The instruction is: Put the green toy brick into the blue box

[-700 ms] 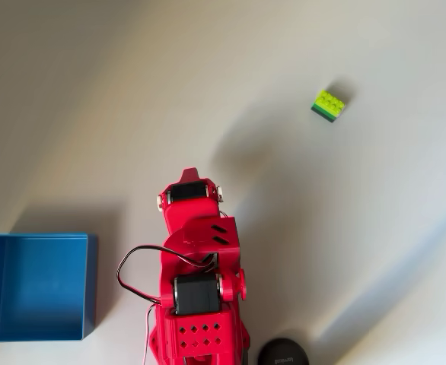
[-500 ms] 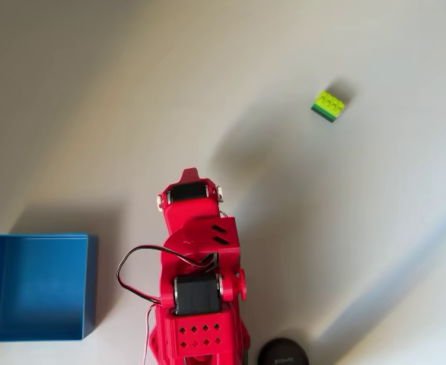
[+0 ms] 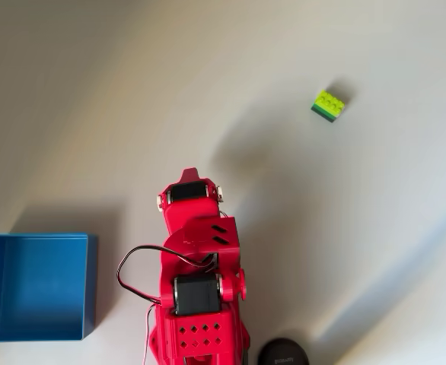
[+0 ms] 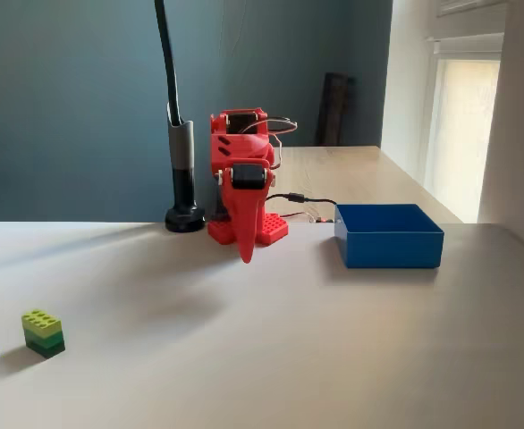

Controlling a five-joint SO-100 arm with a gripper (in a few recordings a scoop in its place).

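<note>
The green toy brick [image 3: 328, 105] lies alone on the white table, at the upper right in the overhead view and at the near left [image 4: 43, 332] in the fixed view. The blue box [image 3: 33, 289] sits at the lower left overhead and right of the arm [image 4: 389, 247] in the fixed view; it holds nothing. My red arm [image 3: 196, 258] is folded over its base. In the fixed view my gripper [image 4: 246, 254] hangs point-down just above the table, fingers together, holding nothing. It is well away from both brick and box.
A black lamp foot [image 3: 282, 352] with a dark pole [image 4: 182, 170] stands beside the arm's base. Black and white cables [image 3: 132, 266] loop at the arm's left side. A wooden tabletop [image 4: 351, 174] lies behind the white one.
</note>
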